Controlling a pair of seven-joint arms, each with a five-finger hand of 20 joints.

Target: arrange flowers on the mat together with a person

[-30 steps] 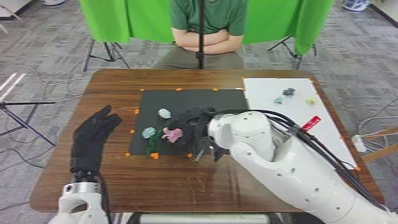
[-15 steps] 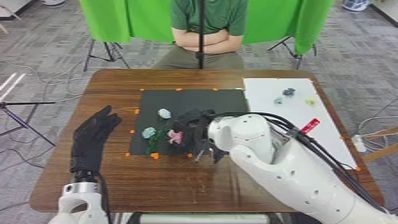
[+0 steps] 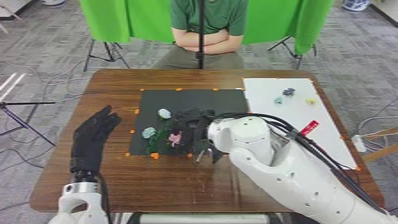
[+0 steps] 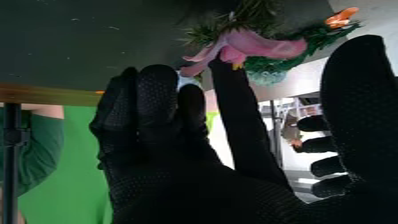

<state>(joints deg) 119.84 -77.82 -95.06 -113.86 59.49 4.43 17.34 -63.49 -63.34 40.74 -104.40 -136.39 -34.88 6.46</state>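
My right hand (image 3: 191,120) is over the black mat (image 3: 222,99) in the head view, beside a pink flower (image 3: 175,138). From the right wrist view, the same hand (image 4: 240,117) has mostly straight fingers and a thumb held well apart; one fingertip touches the pink flower (image 4: 266,46). Green foliage (image 4: 324,40) lies around the bloom. Two pale blue flowers, one (image 3: 164,113) farther back and one (image 3: 148,132) nearer, lie on the mat's left part, with green leaves (image 3: 158,141) beside the nearer one. My left hand (image 3: 93,132) is open over the table, left of the mat.
A white sheet (image 3: 266,87) at the right holds a dark blue flower (image 3: 289,92), a pale blue-green one (image 3: 278,100), a yellow one (image 3: 311,101) and a red object (image 3: 310,127). Orange tape marks the mat's edges. Brown table (image 3: 133,182) surrounds the mat.
My right hand has shifted slightly in the head view, and the pink flower beside it has turned and moved a little toward the near edge. The left hand has stayed still.
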